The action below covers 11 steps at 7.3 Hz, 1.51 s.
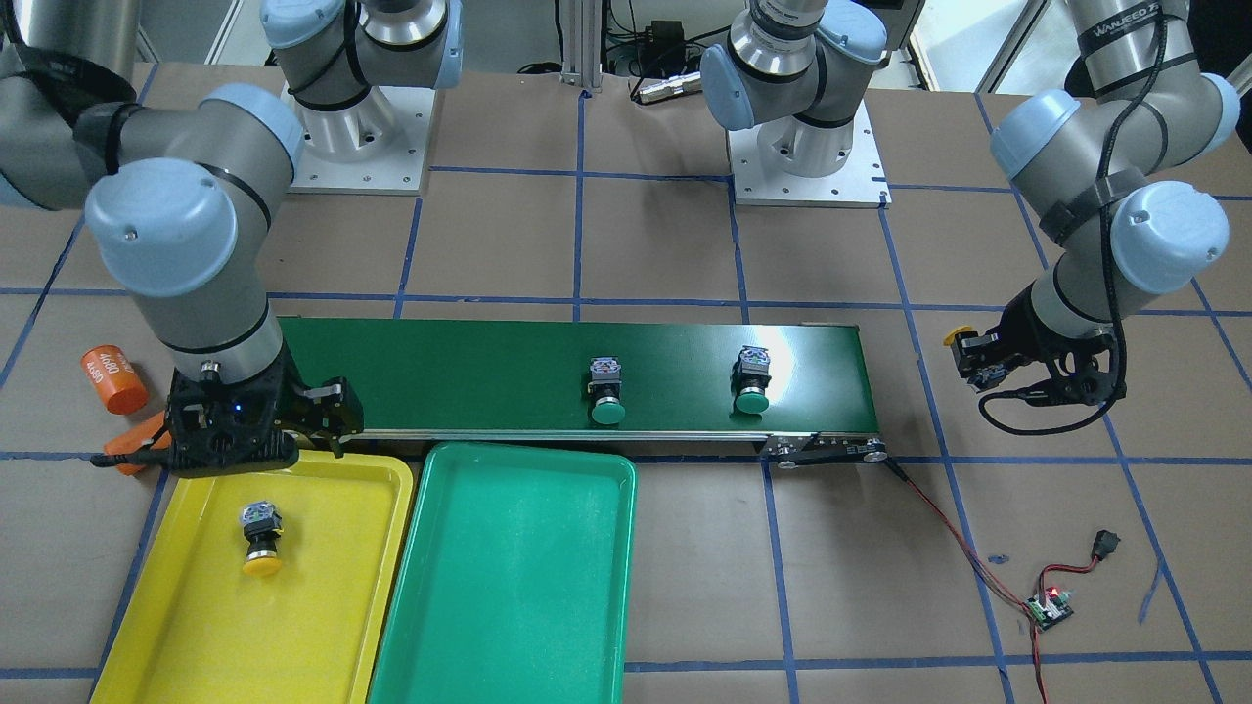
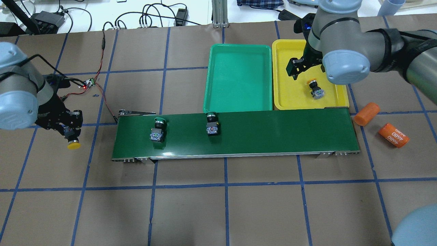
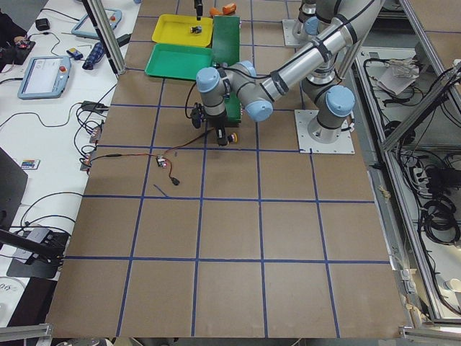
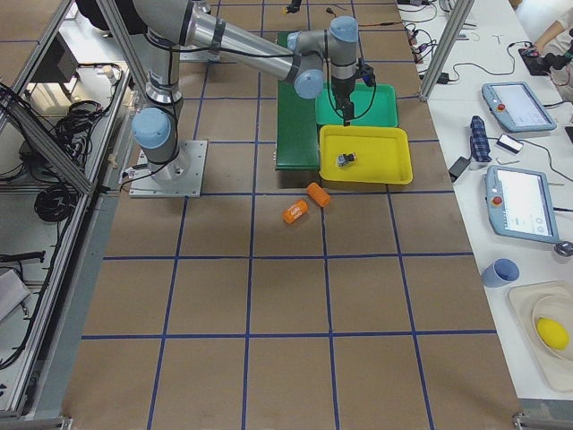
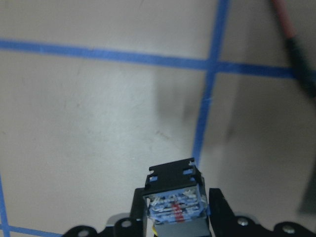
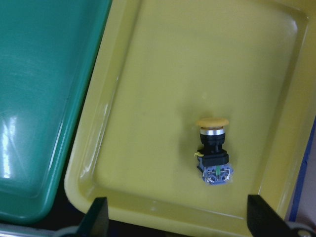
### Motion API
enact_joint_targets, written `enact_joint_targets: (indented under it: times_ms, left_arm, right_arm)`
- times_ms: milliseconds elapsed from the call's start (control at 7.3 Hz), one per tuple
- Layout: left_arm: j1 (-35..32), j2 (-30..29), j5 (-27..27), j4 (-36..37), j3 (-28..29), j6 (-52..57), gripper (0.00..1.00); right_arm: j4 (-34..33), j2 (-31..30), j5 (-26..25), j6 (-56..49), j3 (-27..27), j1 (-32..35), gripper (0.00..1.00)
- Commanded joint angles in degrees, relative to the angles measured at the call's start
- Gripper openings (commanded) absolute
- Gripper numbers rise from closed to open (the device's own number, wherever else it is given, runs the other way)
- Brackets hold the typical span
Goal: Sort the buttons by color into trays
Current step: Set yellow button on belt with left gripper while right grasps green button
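Now our left tool (image 2: 70, 131) is clamped on a yellow button (image 2: 73, 142) above the bench (image 2: 239, 205), off the 9 o'clock end of the belt (image 2: 273, 131). From overhead, the yellow tray (image 2: 283, 99) lies far off at 2 o'clock, nearer our right tool (image 2: 299, 70), spread wide and empty above it.

table (image 2: 191, 212): brown top, blue tape grid (image 2: 226, 205) | side bench (image 4: 555, 152): white, teach pendants (image 4: 519, 202) | frame: aluminium post (image 4: 447, 49) | wiring: black cables (image 4: 54, 193)

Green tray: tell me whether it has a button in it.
No, the green tray is bare, and both green buttons lie on the belt.
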Motion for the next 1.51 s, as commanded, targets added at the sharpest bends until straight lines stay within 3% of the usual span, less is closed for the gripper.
enact_joint_targets:
  times_ms: [0, 137, 274, 411, 685, 959, 1096, 1233, 1370]
  left_arm:
    - [-8.2, -1.1, -3.8, -7.2, 8.3, 0.2, 0.0]
    - [-9.4, -1.5, -3.9, -7.3, 8.0, 0.3, 0.0]
    - [-10.6, -2.4, -3.9, -7.4, 7.9, 1.0, 0.0]
    - [-11.4, -3.5, -4.0, -7.2, 7.9, 3.1, 0.0]
    - [-12.6, -5.7, -6.8, -6.6, 7.3, 3.5, 0.0]
    - [-13.0, -6.5, -7.8, -5.6, 6.0, 3.2, 0.0]
    - [-13.2, -6.9, -7.6, -5.5, 5.7, 2.6, 0.77]
    - [-13.3, -7.0, -7.8, -5.5, 5.4, 2.6, 1.0]
    - [-13.3, -6.8, -7.3, -5.5, 6.4, 2.7, 1.0]
  right_arm:
    - [8.8, -8.9, 1.7, 10.5, 0.5, 3.6, 1.0]
    - [11.0, -9.8, 2.2, 15.2, 0.5, 6.9, 0.98]
    - [12.1, -9.9, 2.2, 21.6, 0.9, 9.9, 0.9]
    - [11.9, -10.0, 2.5, 23.6, 2.3, 12.9, 0.92]
    - [9.3, -7.4, 6.6, 29.4, 4.1, 15.9, 0.94]
    - [4.9, -4.4, 7.0, 31.2, 4.6, 18.3, 0.89]
    - [0.2, -1.1, 6.9, 31.2, 4.7, 18.9, 0.87]
    - [-4.6, 1.5, 6.6, 31.1, 4.6, 19.5, 0.87]
    - [-6.3, 2.9, 6.6, 30.9, 4.6, 19.4, 0.87]
